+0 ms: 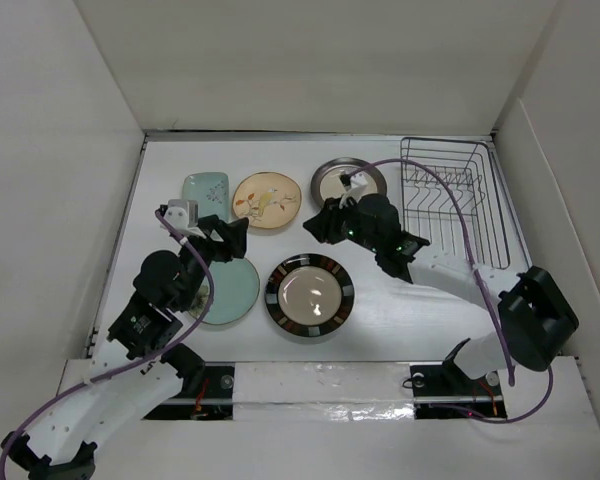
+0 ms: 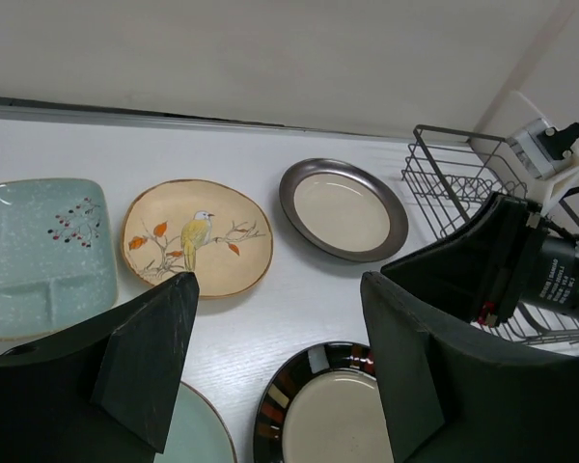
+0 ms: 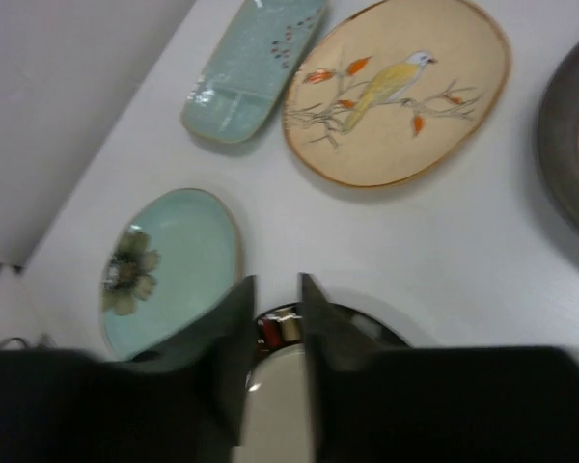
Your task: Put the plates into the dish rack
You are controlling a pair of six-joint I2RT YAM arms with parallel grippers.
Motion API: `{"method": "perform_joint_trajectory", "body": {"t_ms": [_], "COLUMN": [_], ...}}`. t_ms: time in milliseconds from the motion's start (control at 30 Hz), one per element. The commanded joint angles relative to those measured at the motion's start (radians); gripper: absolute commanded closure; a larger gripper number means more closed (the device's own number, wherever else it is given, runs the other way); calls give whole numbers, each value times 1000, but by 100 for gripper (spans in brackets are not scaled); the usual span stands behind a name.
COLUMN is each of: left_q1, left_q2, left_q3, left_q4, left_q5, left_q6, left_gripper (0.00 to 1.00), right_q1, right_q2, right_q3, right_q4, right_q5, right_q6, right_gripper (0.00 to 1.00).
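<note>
Risks a slipped grasp on the flat-lying striped plate [image 1: 309,297]: right gripper [image 3: 273,289] narrow and empty high above the table, left gripper [image 2: 278,282] wide, empty.

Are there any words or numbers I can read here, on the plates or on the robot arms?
Nothing here can be read.
On the right arm's black casing: tiny white print, too small to read.
On the left arm's label: white marks, too blurred to read.
On the plates: no words, only pictures, such as a bird on the cream-yellow plate and berries on the rectangular plate.
</note>
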Motion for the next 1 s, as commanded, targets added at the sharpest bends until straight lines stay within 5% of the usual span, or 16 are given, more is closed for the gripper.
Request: {"method": "perform_joint_trajectory", "body": {"t_ms": [0,67,100,133,167,233,267,300,367,533,567,667,733,800,967], "left_q1": [4,4,4,4,4,4,4,4,4,4,4,4,4,4,4], "left_q2": [-1,-7,-18,-22,-25,-33,-33,-31,-25,-7,-7,-11,-8,-10,-1], "left_q3": [-11,-16,-22,-28,-31,-33,-36,-36,-30,-27,-27,-27,-28,-25,-28], "left_q4": [64,58,59,65,67,72,72,67,61,44,42,47,45,45,45], "left_q5": [-12,-7,-1,16,16,4,-4,-6,-12,-39,-36,-51,-59,-41,-35], "left_q6": [10,24,35,50,53,66,66,66,67,64,61,64,63,63,66], "left_gripper": [34,35,37,39,41,55,62,80,100,100,100,100,83,67,57], "right_q1": [28,28,28,28,28,28,28,28,28,28,28,28,38,52,103], "right_q2": [-28,3,20,36,50,73,78,104,145,274,297,325,352,401,503], "right_q3": [43,46,52,66,71,59,56,60,107,195,200,210,259,293,394], "right_q4": [142,153,150,138,136,186,205,213,188,86,78,36,-49,-94,-131], "right_q5": [-53,-98,-116,-139,-153,-220,-237,-250,-282,-307,-299,-288,-297,-307,-325], "right_q6": [-14,-17,-20,-21,-20,-10,5,9,11,8,-1,-21,-44,-84,-84], "right_gripper": [58,37,37,41,71,92,100,100,100,97,80,53,39,36,36]}}
